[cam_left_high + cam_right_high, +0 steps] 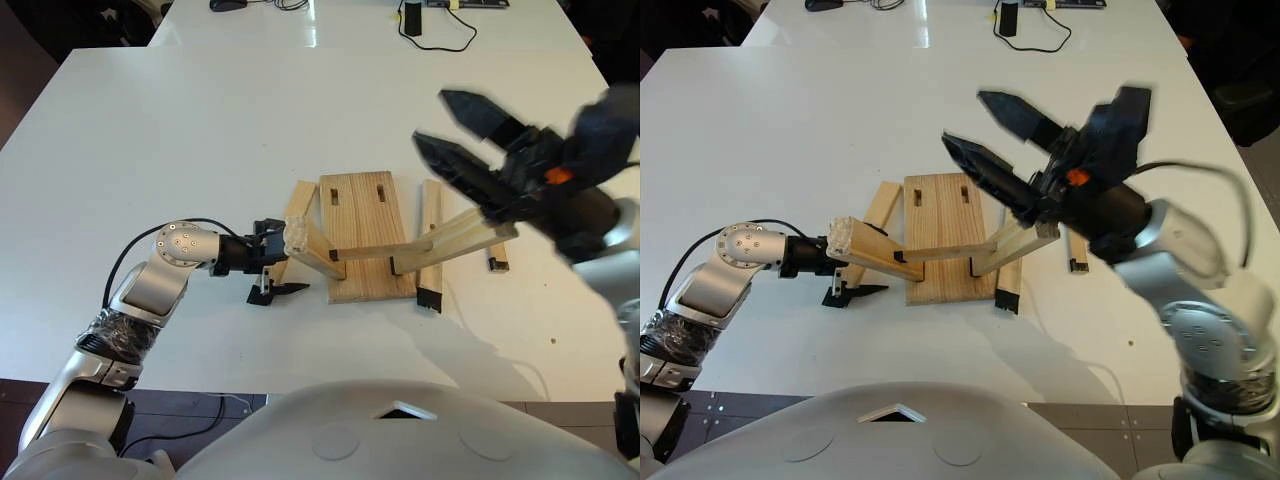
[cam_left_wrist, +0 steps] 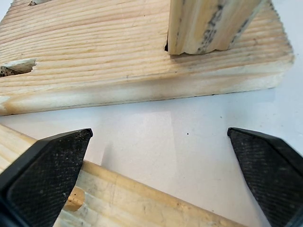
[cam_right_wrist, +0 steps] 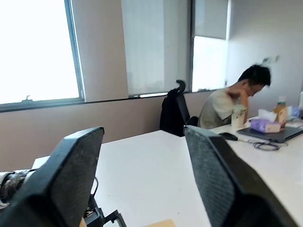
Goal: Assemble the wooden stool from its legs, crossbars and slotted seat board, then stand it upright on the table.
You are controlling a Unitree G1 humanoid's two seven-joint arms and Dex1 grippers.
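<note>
Lying flat, the pale seat board [image 1: 362, 225] shows two dark slots [image 1: 332, 197].

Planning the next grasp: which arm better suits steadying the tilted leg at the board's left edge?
Probably left: the left gripper sits open beside that leg, low; the right gripper is raised.
</note>
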